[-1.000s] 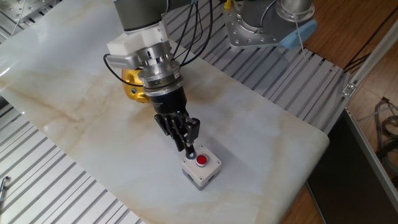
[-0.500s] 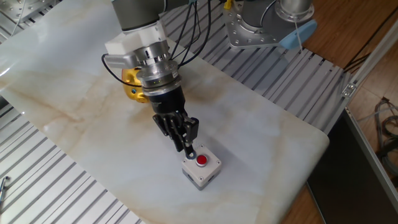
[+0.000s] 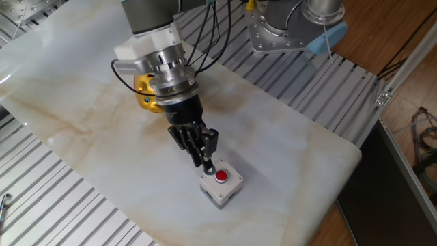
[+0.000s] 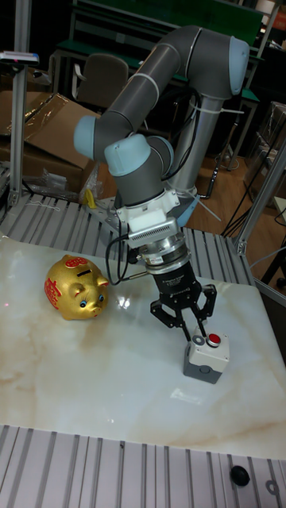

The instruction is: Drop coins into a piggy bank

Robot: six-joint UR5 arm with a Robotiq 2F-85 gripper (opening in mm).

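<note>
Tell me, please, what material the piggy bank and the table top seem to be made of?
The piggy bank looks like glazed ceramic or metallised plastic: its gold surface is glossy with bright highlights, and the markings are red. Which of the two cannot be told. The table top looks like polished marble or a marble imitation: pale, with brownish veins and soft reflections.

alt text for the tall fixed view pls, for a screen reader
A grey UR5 arm reaches down to a marble table, its gripper at the top of a grey box beside the box's red button. A gold piggy bank stands apart on the table's left side.
</note>
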